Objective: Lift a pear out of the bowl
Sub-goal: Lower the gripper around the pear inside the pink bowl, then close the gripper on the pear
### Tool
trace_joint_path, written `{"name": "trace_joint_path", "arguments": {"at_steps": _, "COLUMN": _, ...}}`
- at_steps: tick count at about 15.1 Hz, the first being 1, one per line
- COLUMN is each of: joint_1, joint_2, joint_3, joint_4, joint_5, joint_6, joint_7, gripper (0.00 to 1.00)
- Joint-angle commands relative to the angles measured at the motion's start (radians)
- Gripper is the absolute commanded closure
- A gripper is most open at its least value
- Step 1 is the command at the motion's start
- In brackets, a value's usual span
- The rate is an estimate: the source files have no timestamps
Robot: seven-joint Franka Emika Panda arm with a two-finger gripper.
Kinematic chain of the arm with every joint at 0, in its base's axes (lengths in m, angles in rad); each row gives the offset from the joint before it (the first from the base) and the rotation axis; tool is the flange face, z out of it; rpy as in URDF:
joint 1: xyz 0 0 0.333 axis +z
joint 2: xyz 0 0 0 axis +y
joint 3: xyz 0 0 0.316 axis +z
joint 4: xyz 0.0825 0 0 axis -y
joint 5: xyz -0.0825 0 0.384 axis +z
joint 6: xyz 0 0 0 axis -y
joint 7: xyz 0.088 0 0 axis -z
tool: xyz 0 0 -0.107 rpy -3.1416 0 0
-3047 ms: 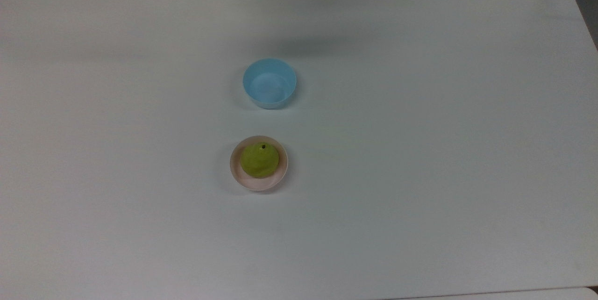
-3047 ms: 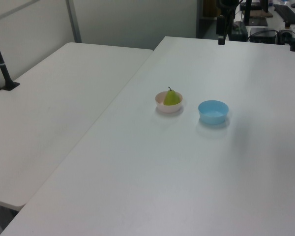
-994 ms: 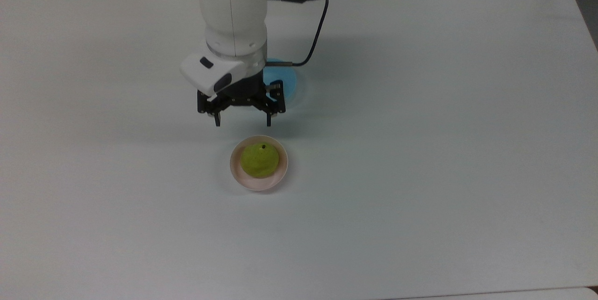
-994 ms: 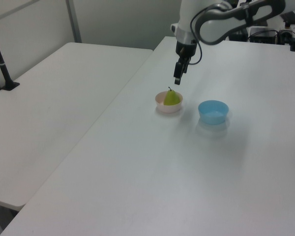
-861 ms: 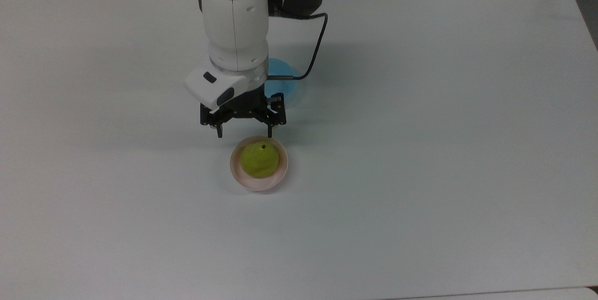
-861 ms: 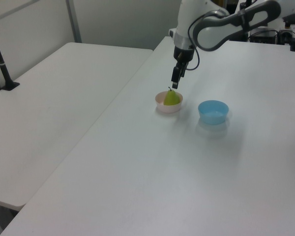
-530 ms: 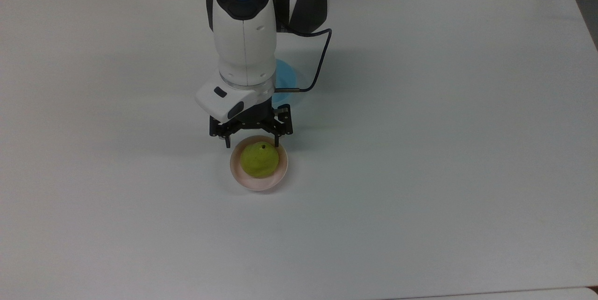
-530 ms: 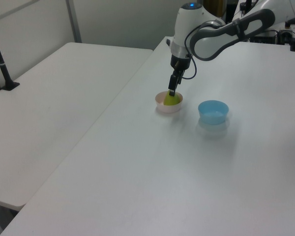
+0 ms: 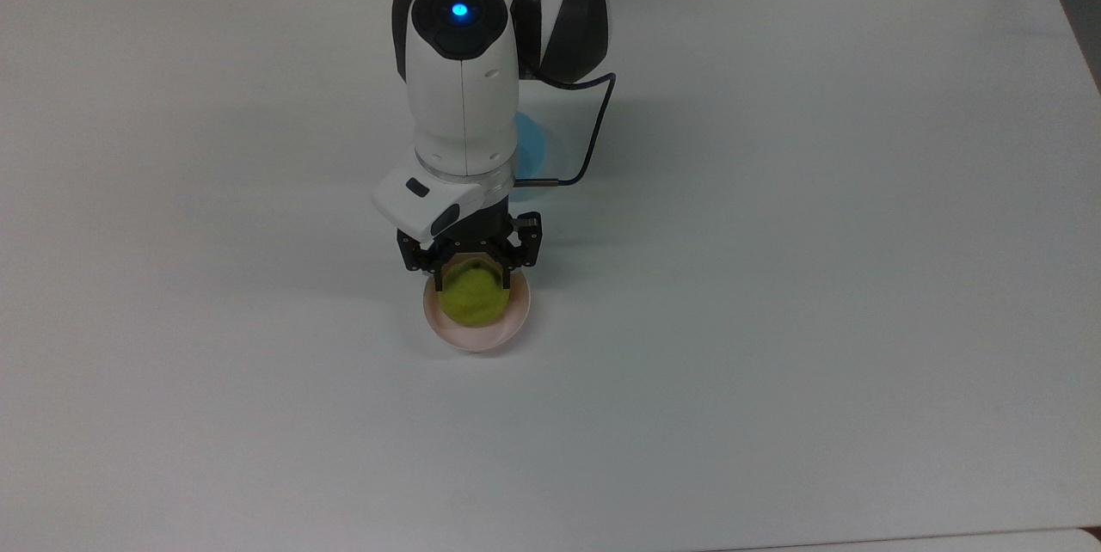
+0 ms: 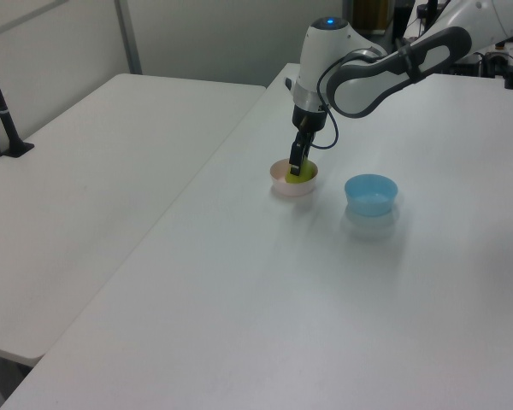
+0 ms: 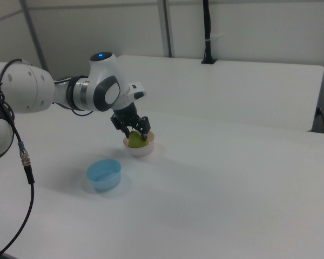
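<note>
The pear (image 9: 471, 296) sat inside the pink bowl (image 9: 476, 335) on the white table (image 9: 774, 277). The gripper (image 9: 471, 282) was lowered over the bowl, with its 2 black fingers (image 9: 439, 279) spread apart, 1 on each side of the pear's upper part as the top view showed it. The jaws were closing but still wide; whether the pads touched the fruit could not be told. The pear lay between the jaws, its top hidden under the gripper body in the top view, its lower rounded part showing toward the top view's bottom edge.

In the right view, the gripper (image 11: 136, 132) pointed down into the bowl (image 11: 140, 148), and the pear (image 11: 135, 140) showed as a yellow-green patch between the 2 fingers. In the left view, the gripper (image 10: 296, 166) stood nearly upright over the bowl (image 10: 285, 184), with the pear (image 10: 302, 177) just behind the fingertips.

The blue bowl (image 10: 370, 194) stood near the pink one, apart from it, on the left view's right. In the top view, the arm (image 9: 463, 79) covered most of the blue bowl (image 9: 532, 144). A black cable (image 9: 593, 131) looped from the wrist.
</note>
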Motion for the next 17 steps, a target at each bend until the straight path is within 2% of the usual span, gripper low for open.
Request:
{"name": "trace_joint_path", "arguments": {"at_steps": 1, "joint_1": 0.009, "joint_2": 0.011, "joint_3": -0.007, "joint_4": 0.003, "joint_5": -0.019, "joint_6": 0.018, "joint_7": 0.001, "gripper": 0.29}}
{"name": "trace_joint_path", "arguments": {"at_steps": 5, "joint_1": 0.011, "joint_2": 0.021, "joint_3": -0.007, "joint_4": 0.000, "joint_5": -0.036, "joint_6": 0.018, "joint_7": 0.007, "gripper": 0.29}}
{"name": "trace_joint_path", "arguments": {"at_steps": 6, "joint_1": 0.011, "joint_2": 0.021, "joint_3": -0.007, "joint_4": -0.002, "joint_5": -0.042, "joint_6": 0.018, "joint_7": 0.005, "gripper": 0.35}}
{"name": "trace_joint_path", "arguments": {"at_steps": 8, "joint_1": 0.011, "joint_2": 0.021, "joint_3": -0.005, "joint_4": -0.002, "joint_5": -0.056, "joint_6": 0.018, "joint_7": 0.004, "gripper": 0.62}}
{"name": "trace_joint_path", "arguments": {"at_steps": 10, "joint_1": 0.011, "joint_2": 0.019, "joint_3": -0.005, "joint_4": -0.002, "joint_5": -0.056, "joint_6": 0.016, "joint_7": 0.001, "gripper": 0.73}}
{"name": "trace_joint_path", "arguments": {"at_steps": 17, "joint_1": 0.011, "joint_2": -0.013, "joint_3": -0.005, "joint_4": 0.002, "joint_5": -0.055, "joint_6": 0.001, "joint_7": 0.010, "gripper": 0.73}}
